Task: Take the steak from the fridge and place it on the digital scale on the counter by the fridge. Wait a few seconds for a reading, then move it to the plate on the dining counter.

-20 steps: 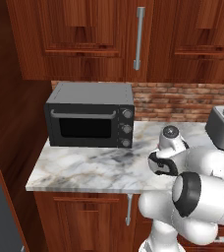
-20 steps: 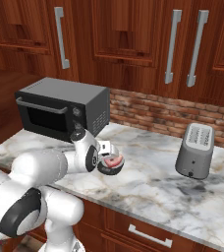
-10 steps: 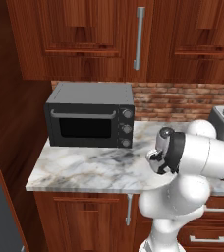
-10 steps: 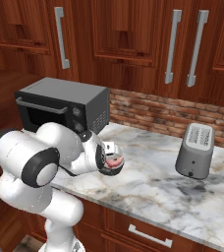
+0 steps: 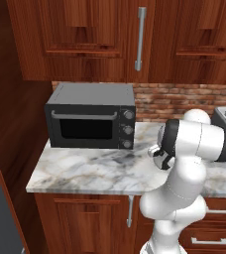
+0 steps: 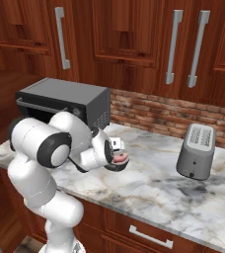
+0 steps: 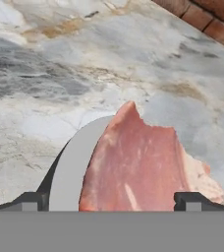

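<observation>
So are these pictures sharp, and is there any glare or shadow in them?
Left base view: crisp, evenly lit, no glare; the toaster oven casts a soft shadow on the counter. Right base view: equally sharp, with a faint dark patch under the toaster. Hand view: the steak looms close and slightly soft, on a grey disc, between the tool tips.

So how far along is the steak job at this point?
Done: the steak lies on the round grey scale on the marble counter, out of the fridge. In hand: the open fingers flank it, seemingly during the wait for a reading. Left: grasp it and carry it to the plate on the dining counter.
</observation>
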Motion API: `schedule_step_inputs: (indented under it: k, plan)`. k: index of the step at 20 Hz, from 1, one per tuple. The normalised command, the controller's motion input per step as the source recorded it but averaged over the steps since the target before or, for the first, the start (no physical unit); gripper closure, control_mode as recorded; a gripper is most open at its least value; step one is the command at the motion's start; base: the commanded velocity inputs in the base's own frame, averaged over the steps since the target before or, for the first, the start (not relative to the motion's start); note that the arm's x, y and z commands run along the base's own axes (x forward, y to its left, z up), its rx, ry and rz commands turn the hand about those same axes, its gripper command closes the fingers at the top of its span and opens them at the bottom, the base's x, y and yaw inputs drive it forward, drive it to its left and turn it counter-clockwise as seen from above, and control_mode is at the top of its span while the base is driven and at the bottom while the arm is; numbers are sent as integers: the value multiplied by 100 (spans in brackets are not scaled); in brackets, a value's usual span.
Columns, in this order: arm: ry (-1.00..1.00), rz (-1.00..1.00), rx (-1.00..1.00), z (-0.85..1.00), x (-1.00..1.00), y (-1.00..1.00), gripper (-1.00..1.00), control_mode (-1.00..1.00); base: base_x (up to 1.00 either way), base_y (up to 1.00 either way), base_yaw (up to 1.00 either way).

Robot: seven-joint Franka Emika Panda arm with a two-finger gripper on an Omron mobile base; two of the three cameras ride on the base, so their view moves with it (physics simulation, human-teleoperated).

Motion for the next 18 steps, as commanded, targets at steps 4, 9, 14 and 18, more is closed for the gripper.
schedule_step_inputs:
  k: [4,9,14,18]
  plan:
    - [0,0,0,-8,0,-14,100,-100,0,0,0]
    - [0,0,5,0,-25,-3,100,-100,0,0,0]
    - [0,0,12,15,-48,9,100,-100,0,0,0]
    - [-1,0,12,43,-41,23,100,-100,0,0,0]
